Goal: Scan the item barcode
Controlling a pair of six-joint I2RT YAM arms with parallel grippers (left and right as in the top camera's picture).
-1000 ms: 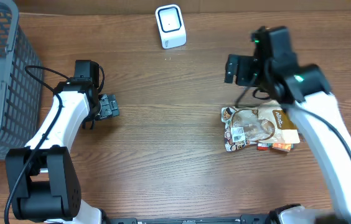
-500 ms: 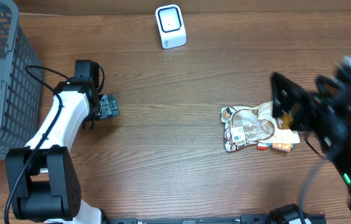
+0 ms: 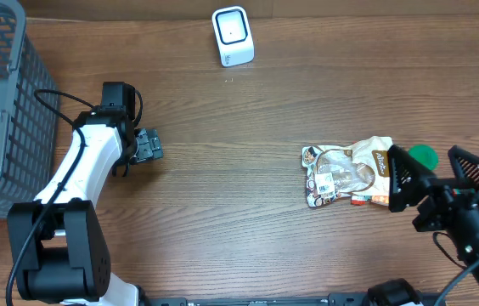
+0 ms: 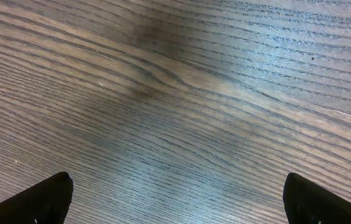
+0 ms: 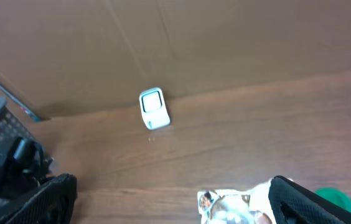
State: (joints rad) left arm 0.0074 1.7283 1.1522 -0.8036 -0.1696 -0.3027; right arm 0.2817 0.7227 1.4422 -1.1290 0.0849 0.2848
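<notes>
Packet (image 3: 346, 174) lies on table (image 3: 248, 221), scanner (image 3: 232, 36) well apart at far edge. Right tool (image 5: 169, 186) wide, empty, above packet's right end; left tool (image 4: 175, 186) wide, empty, over table.

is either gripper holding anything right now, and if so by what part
Nothing is held. The left gripper is open over the table; the right gripper is open above the snack packet, which lies on the table ungripped.
</notes>
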